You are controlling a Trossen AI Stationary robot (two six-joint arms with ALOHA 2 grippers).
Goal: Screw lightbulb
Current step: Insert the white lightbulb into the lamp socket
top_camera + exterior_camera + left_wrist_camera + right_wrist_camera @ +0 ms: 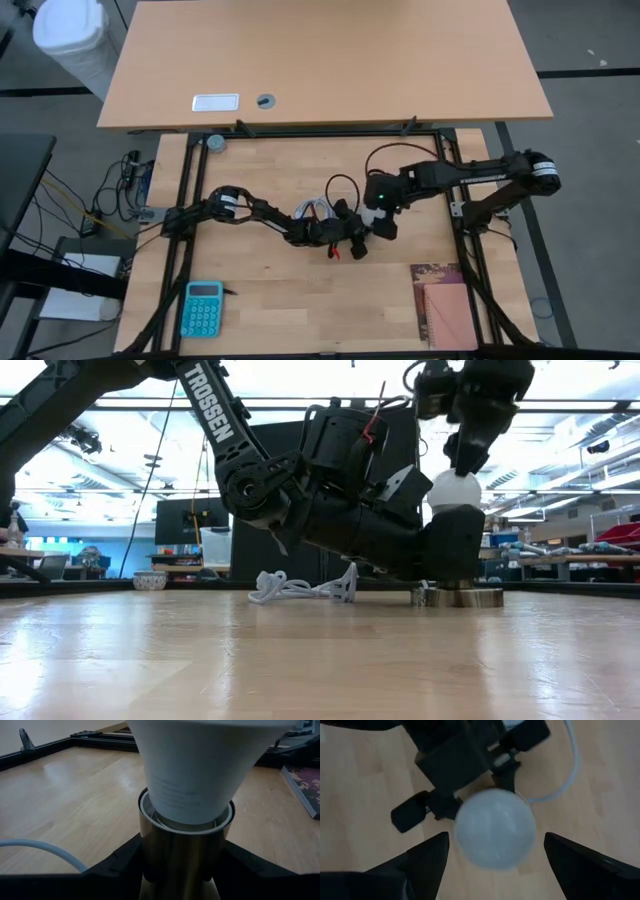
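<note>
The white lightbulb (455,491) stands upright with its narrow end down in a brass socket (180,855). The socket rises from a round silvery base (458,597) that rests on the table. My left gripper (182,875) reaches in low from the table's left and is shut on the socket. My right gripper (495,840) hangs open just above the bulb's globe (495,827), pointing steeply down. Its fingers (427,857) stand apart on either side of the globe without touching it. A coiled white cable (300,586) lies to the left of the socket. My left gripper pinches the socket's brass barrel (150,850) between its two fingers (122,862), below the socket's rim. The fingers come nearly level from the table's left. The socket stands upright with its base on the table and the bulb in its top.
A teal calculator (203,308) lies near the front left and a pink notebook (447,308) at the front right. Black frame rails (186,200) border the work area. A second wooden tabletop (330,60) spans the far side.
</note>
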